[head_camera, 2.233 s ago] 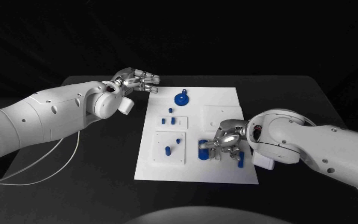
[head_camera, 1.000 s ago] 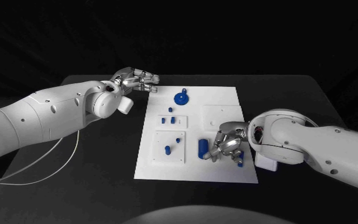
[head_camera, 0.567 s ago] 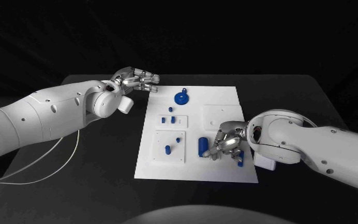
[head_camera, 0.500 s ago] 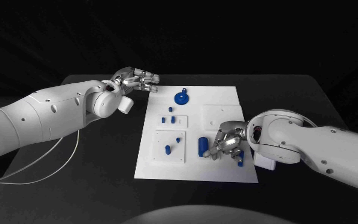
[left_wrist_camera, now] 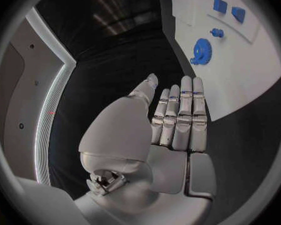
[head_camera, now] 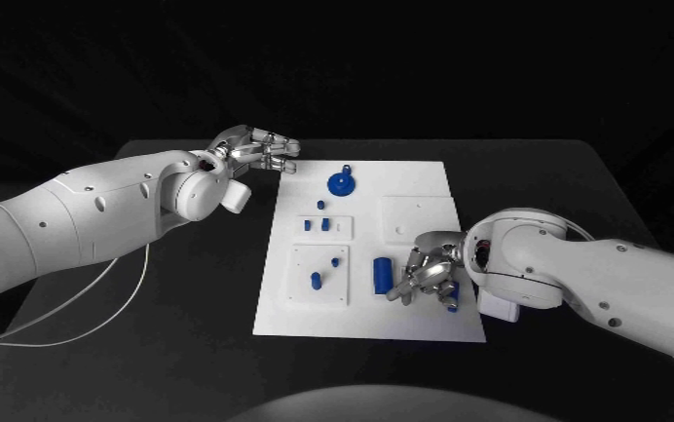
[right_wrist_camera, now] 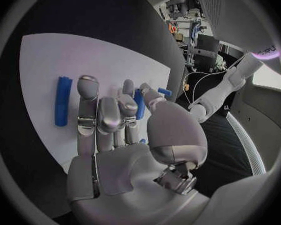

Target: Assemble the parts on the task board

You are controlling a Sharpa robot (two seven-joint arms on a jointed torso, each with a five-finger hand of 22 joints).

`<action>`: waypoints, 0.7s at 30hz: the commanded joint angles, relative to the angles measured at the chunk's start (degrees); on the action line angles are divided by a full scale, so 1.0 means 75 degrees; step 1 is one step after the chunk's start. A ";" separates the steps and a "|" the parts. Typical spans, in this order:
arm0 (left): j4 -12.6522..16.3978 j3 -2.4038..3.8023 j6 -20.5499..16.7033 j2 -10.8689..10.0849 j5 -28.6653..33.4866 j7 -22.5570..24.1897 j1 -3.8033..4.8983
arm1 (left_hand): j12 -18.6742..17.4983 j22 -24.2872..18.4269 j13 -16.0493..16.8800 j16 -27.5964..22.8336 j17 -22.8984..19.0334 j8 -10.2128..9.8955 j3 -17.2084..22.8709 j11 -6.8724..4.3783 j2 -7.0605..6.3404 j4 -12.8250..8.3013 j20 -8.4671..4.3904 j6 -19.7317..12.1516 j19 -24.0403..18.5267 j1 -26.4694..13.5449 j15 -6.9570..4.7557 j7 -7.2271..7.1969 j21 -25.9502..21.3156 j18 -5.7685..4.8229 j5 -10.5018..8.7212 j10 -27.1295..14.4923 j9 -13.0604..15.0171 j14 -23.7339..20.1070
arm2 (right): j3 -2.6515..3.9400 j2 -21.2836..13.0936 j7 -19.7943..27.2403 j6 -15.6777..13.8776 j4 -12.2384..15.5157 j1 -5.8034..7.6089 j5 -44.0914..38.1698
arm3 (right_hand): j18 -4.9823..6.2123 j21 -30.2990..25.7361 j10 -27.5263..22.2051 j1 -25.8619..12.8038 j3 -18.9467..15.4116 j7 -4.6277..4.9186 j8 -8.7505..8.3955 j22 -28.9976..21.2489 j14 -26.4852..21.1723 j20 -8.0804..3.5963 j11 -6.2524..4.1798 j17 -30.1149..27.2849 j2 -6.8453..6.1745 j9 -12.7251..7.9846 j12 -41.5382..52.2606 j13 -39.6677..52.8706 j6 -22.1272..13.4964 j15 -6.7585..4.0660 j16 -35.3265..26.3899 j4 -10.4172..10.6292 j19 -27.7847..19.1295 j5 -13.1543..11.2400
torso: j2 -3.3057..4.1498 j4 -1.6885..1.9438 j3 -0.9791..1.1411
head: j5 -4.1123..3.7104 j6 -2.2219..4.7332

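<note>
The black table (head_camera: 168, 344) carries the white task board (head_camera: 422, 193) at its middle, long side running away from the robot, so both arms can reach it from either side. The left hand (head_camera: 256, 152) hovers off the board's far left corner, over bare table; in its wrist view the fingers (left_wrist_camera: 178, 120) lie straight and side by side, holding nothing, which reads as a parked pose that keeps it clear of the work. The right hand (head_camera: 429, 274) is low over the board's near right part, fingers (right_wrist_camera: 87, 110) bent down toward the surface between 2 loose blue parts: a long blue bar (head_camera: 382, 275) beside it toward the board's middle and a shorter blue piece (head_camera: 452, 295) by the right edge. Whether it pinches either cannot be told. A blue round knobbed part (head_camera: 340, 184) sits near the far end, and small blue pegs (head_camera: 321, 225) stand in raised white blocks, seemingly already seated.
</note>
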 commanded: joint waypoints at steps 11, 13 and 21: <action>0.0020 0.0003 0.0097 -0.0001 -0.0011 0.0024 -0.0010 | 0.0031 -0.0082 0.0008 -0.0040 0.0011 -0.0015 -0.0010 0.0000 0.0021 0.0059 0.0005 -0.0025 0.0030 0.0038 -0.0029 -0.0030 0.0062 -0.0022 -0.0016 -0.0031 -0.0003 -0.0041 | -0.0002 0.0020 -0.0084 0.0165 -0.0041 -0.0051 -0.0052 | -0.0044 -0.0049 0.0016 0.0064 -0.0189 -0.0044 -0.0010 -0.0006 0.0050 0.0028 -0.0003 -0.0004 -0.0017 -0.0019 0.0011 -0.0009 0.0035 -0.0018 -0.0014 0.0078 0.0328 -0.0111 | -0.0003 0.0000 -0.0003 | 0.0015 -0.0008; 0.0021 0.0003 0.0099 -0.0002 -0.0011 0.0023 -0.0010 | 0.0031 -0.0082 0.0008 -0.0040 0.0011 -0.0015 -0.0010 0.0000 0.0021 0.0059 0.0005 -0.0025 0.0030 0.0038 -0.0029 -0.0030 0.0062 -0.0022 -0.0016 -0.0031 -0.0003 -0.0041 | -0.0002 -0.0001 -0.0071 0.0168 -0.0028 -0.0052 -0.0052 | -0.0044 -0.0038 0.0018 0.0121 -0.0203 -0.0046 -0.0010 0.0001 0.0052 0.0029 -0.0004 0.0000 -0.0055 -0.0014 0.0017 -0.0008 0.0040 -0.0018 -0.0009 0.0120 0.0331 -0.0108 | -0.0004 0.0002 -0.0002 | 0.0018 -0.0002; 0.0017 0.0001 0.0097 -0.0003 -0.0012 0.0028 -0.0010 | 0.0031 -0.0082 0.0008 -0.0040 0.0011 -0.0015 -0.0010 0.0000 0.0021 0.0059 0.0005 -0.0025 0.0030 0.0038 -0.0029 -0.0030 0.0062 -0.0022 -0.0016 -0.0031 -0.0003 -0.0041 | 0.0052 -0.0283 0.0302 0.0304 0.0147 -0.0047 0.0183 | -0.0028 -0.0088 -0.0008 0.0257 -0.0116 -0.0011 -0.0016 -0.0015 0.0042 0.0019 0.0010 -0.0033 -0.0289 -0.0070 -0.0032 -0.0047 -0.0047 -0.0025 -0.0056 0.0338 0.0325 -0.0073 | -0.0008 -0.0011 0.0003 | 0.0008 0.0017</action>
